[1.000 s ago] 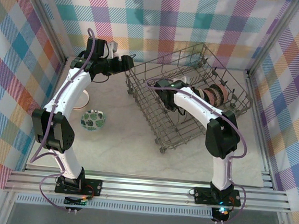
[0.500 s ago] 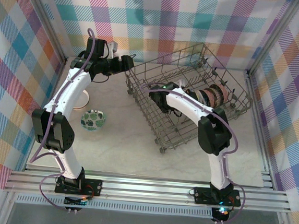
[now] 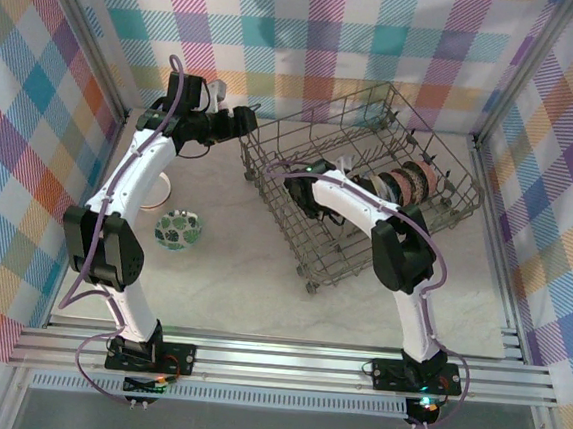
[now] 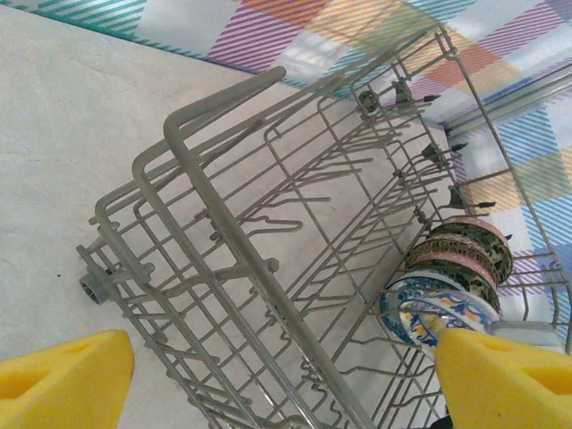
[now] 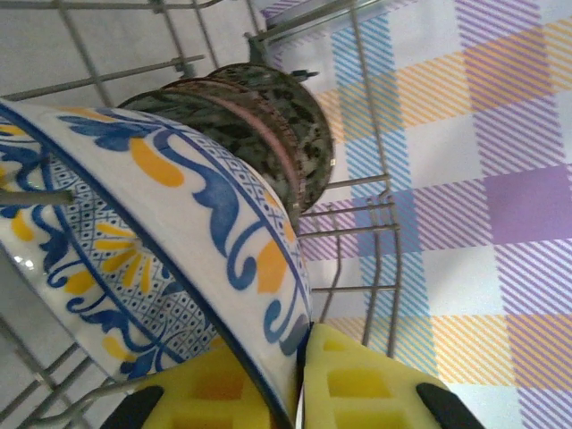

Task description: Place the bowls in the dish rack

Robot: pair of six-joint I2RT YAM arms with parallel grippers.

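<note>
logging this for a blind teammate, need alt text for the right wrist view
A white bowl with blue and yellow patterning stands on edge in the dish rack, its rim pinched by the right gripper. Behind it, dark speckled bowls stand in a row, with a plaid wall beyond the wires.

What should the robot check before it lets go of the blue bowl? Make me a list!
1. The right gripper pinches the blue bowl by its rim: ok.
2. The blue bowl stands on edge next to the dark bowls in the rack: ok.
3. The blue bowl sits firmly between the rack's prongs: cannot tell.
4. The left gripper is open and outside the rack: ok.
5. Every bowl is loaded: not ok, a green bowl lies on the table.
</note>
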